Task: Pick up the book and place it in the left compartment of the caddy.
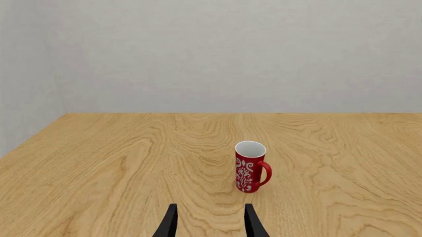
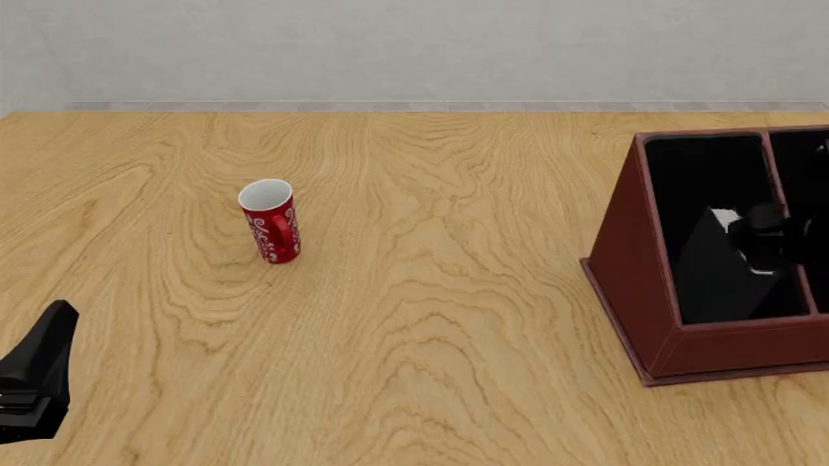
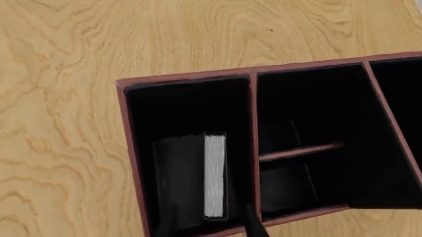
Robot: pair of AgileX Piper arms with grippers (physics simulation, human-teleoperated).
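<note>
- Far left, front view: left gripper (image 2: 37,374) sits low at the table's near edge, well apart from everything. In its own wrist view the two fingertips (image 1: 173,219) stand parted with bare wood between them, nothing held. Reads as parked; this arm seems to have no part in the placing.
- Red mug (image 2: 271,221) stands upright on the table (image 2: 428,291), left of centre, handle to one side. Well apart from the caddy; looks like a bystander to the task.
- Right side: caddy (image 2: 628,291) rests on the table, sloped red-brown wall toward centre, its right part cut off by the frame edge.
- Left compartment (image 3: 178,108): the book (image 3: 214,175) is inside it, white page edge up, lying close along the red-brown divider (image 3: 252,148). Black cover against black lining; where the cover ends I cannot tell.
- Judgement: book looks delivered to the right slot; release and withdrawal would be what remains.
- Right gripper (image 2: 767,236): a dark mass above the caddy in the front view, merging with the interior. In the wrist view two finger slivers show at the picture's edge, one on each side of the book's white page edge. Whether the jaws are clamped on the book or parted, I cannot tell.
- Smaller sections past the divider: too dark to read any contents.
</note>
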